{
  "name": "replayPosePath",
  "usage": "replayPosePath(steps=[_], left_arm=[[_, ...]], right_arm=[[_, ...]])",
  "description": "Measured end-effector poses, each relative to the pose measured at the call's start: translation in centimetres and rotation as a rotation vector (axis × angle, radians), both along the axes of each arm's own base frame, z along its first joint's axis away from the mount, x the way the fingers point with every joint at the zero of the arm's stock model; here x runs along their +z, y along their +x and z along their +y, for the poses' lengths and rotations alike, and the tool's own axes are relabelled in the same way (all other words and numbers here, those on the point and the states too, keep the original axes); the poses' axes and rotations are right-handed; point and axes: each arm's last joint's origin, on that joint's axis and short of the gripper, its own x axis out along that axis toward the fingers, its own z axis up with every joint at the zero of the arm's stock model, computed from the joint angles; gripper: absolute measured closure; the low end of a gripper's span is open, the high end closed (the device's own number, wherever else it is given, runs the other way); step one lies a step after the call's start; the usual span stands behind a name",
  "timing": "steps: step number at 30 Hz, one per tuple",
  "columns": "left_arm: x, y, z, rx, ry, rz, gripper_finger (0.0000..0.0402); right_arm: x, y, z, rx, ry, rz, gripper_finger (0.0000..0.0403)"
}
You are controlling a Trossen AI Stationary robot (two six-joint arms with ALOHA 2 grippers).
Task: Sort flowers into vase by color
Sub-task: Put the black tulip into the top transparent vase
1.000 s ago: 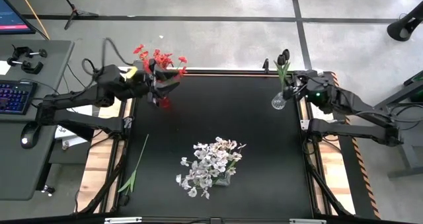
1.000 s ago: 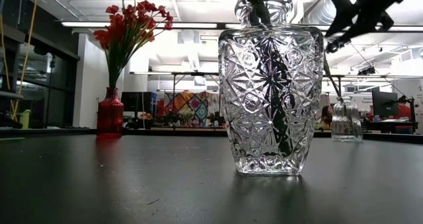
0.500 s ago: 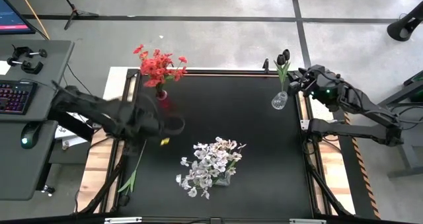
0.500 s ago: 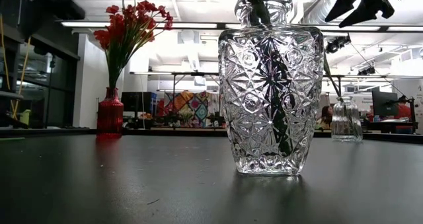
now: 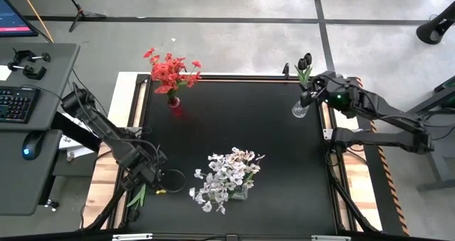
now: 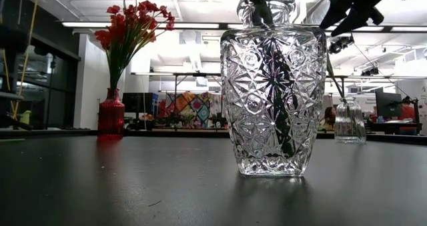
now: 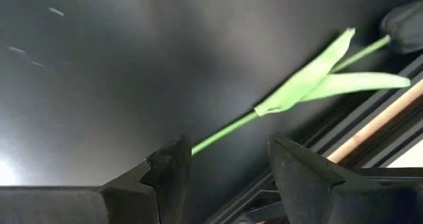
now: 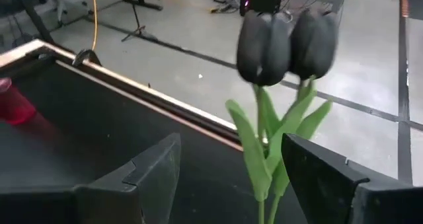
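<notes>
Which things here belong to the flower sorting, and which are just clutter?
Job:
red flowers in red vase
white flowers in cut-glass vase
black tulips in small clear vase
loose stem under left claw

Clutter:
keyboard
mouse

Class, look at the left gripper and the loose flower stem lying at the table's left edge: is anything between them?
Nothing visible. The left gripper hangs open just above the loose stem, which lies bare on the black table; in the left wrist view the stem runs into the gap between the fingers.
</notes>
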Motion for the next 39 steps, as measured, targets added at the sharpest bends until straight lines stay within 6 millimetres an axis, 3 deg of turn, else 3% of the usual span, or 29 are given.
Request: replayPosePath(steps=[8,17,31,39], left_arm=[[-2.3,-1.2,-1.7,-0.079,-0.088,0.024,0.0213],[-3.9,-1.9,-3.0,-0.144,-0.017,0.094,0.0213],[-7.7,-0.7,-3.2,-0.124,0.141,0.24,0.0213],[-7.0,0.5,-4.2,-0.183,0.069,0.162,0.0213]], right_arm=[[-0.4,0.7,-0.2,0.004,0.011,0.031,0.0151],[-0.4,0.7,-0.2,0.003,0.011,0.031,0.0151],[-0.4,0.8,-0.1,0.043,0.039,0.017,0.0151],[-0.8,0.5,0.0,0.054,0.065,0.064,0.0151]])
